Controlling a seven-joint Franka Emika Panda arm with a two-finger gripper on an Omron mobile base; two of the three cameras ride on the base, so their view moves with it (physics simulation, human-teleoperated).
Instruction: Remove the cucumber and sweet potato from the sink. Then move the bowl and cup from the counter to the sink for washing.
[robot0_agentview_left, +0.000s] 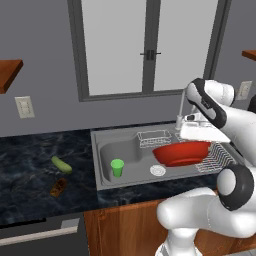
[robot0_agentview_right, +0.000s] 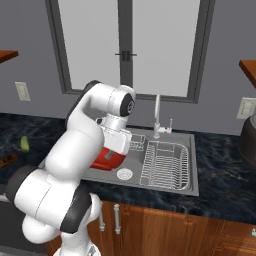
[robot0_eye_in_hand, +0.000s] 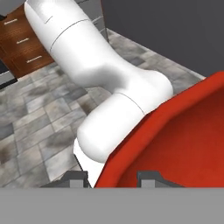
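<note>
My pincer (robot0_eye_in_hand: 113, 177) grips the rim of the red bowl (robot0_eye_in_hand: 183, 140), one dark tip on each side of the wall, the rim running up between them. From the hand camera the bowl is a broad, plain red curve with a thick lip, and behind it lie my own white arm and a grey tiled floor (robot0_eye_in_hand: 30, 113).

The left base camera gives what the hand camera cannot: the bowl (robot0_agentview_left: 181, 152) hangs tilted over the middle of the sink (robot0_agentview_left: 107, 150), its open side facing up, with my hand at its upper right rim. It is wide and shallow, far broader than the green cup (robot0_agentview_left: 117, 167), which stands upright on the sink floor to the bowl's left. A round white drain (robot0_agentview_left: 158, 170) sits just under the bowl's near edge, a wire basket (robot0_agentview_left: 153, 138) behind it and a wire rack (robot0_agentview_left: 218, 157) to its right.

On the dark table (robot0_agentview_left: 30, 165) left of the sink, the pale green cucumber (robot0_agentview_left: 61, 164) lies well apart from the basin, with the brown sweet potato (robot0_agentview_left: 58, 187) nearer to me.

From the right base camera my arm hides most of the bowl (robot0_agentview_right: 106, 159); only a red patch shows. That camera shows the rack (robot0_agentview_right: 166, 162) and the faucet (robot0_agentview_right: 157, 116) at the back of the sink more plainly.
</note>
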